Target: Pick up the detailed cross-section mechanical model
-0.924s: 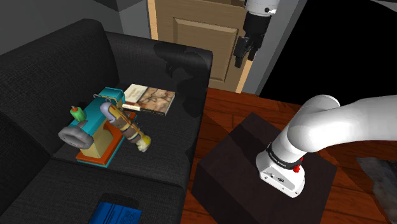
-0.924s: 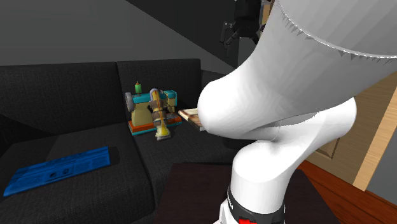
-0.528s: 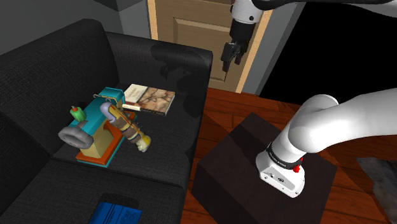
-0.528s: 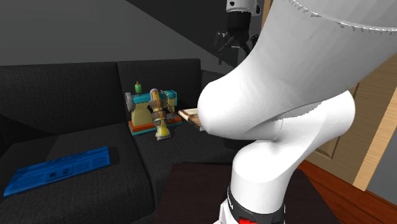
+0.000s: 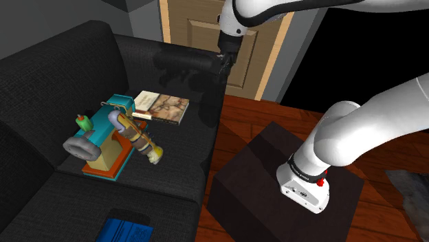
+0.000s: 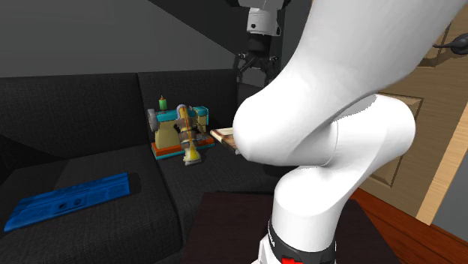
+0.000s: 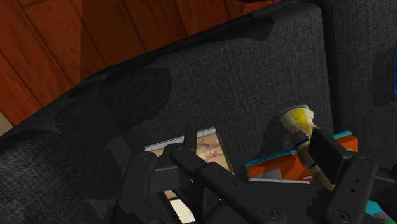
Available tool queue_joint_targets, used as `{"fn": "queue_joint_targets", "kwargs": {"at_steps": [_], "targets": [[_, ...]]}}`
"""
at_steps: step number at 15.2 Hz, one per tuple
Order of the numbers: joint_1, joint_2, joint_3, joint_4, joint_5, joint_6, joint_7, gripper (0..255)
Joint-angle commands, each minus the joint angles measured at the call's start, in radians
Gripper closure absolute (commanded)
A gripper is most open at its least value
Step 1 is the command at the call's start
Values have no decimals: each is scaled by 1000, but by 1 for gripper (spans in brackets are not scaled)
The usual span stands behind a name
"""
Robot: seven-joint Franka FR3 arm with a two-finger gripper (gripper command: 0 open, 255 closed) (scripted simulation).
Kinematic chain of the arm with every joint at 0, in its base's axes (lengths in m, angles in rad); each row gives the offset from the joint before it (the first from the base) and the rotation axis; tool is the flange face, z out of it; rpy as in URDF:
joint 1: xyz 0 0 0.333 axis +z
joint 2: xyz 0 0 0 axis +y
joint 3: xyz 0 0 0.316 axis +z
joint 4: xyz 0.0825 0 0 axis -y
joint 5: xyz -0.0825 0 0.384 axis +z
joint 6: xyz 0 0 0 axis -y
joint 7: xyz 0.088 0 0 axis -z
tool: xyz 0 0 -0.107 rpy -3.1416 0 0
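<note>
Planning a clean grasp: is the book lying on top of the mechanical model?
No, the book lies flat on the sofa seat beside the mechanical model, not on it.

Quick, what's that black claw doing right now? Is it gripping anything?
Gripper: open, fingers apart, holding nothing. The colourful model sits untouched on the sofa.

Shoulder camera looks down from beside the stand [image 5: 249,163], second sits close behind the arm [image 6: 322,127]; both, with wrist, share the sofa [image 5: 55,65] below the gripper [image 5: 222,66].
</note>
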Motion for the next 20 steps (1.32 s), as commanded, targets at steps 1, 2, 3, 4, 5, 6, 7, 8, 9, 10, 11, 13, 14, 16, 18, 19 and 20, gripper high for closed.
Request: {"fn": "queue_joint_targets", "kwargs": {"at_steps": [1,2,3,4,5,6,7,8,9,10,11,13,14,16,18,19,20], "targets": [[18,65,11,18,15,63,-19,0],[27,96,17,31,22,88,-27,0],[35,127,22,45,29,112,-36,0],[43,158,28,60,35,135,-45,0],[51,189,33,76,41,157,-54,0],[59,220,39,94,46,178,-62,0],[67,251,46,112,51,198,-71,0],[74,281,52,131,56,217,-79,0],[82,312,58,151,60,235,-87,0],[89,343,64,172,64,252,-95,0],[96,373,70,193,67,268,-103,0],[109,434,84,240,71,298,-118,0],[116,465,90,264,72,311,-125,0],[129,525,104,315,73,335,-137,0],[143,586,117,370,70,356,-149,0],[150,616,123,398,68,365,-154,0],[157,646,129,428,65,373,-159,0]]}}
